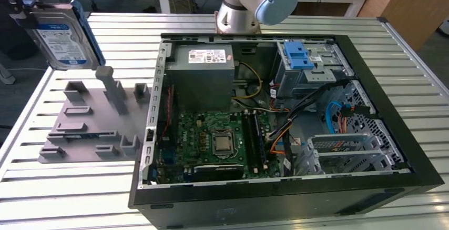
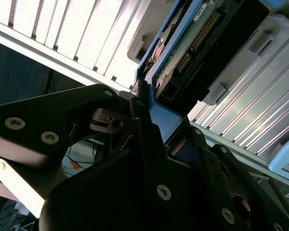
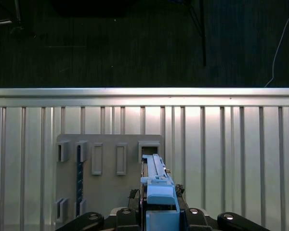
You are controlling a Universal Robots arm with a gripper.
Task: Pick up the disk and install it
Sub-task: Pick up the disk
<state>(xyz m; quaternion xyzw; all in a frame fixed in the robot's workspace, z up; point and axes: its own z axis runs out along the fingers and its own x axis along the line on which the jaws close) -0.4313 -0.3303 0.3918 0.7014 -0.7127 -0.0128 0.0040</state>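
Claw (image 1: 25,10) clamps disk (image 1: 63,39) — prob. clear of fixture (image 1: 84,135).

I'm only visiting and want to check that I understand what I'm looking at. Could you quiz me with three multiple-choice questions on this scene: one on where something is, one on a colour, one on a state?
1. Where is the disk?
A) held up outside the computer case, at the exterior view's left
B) inside the case
C) in a person's hand

2. What colour is the disk's carrier frame?
A) red
B) blue
C) yellow

3. How do the jaws stand?
A) open, apart from the disk
B) shut on the disk
C) shut on a cable

Answers: 1 A, the exterior view shows it raised, apart from the case. 2 B, it is blue in both wrist views. 3 B, the second wrist view shows them clamped on the frame.
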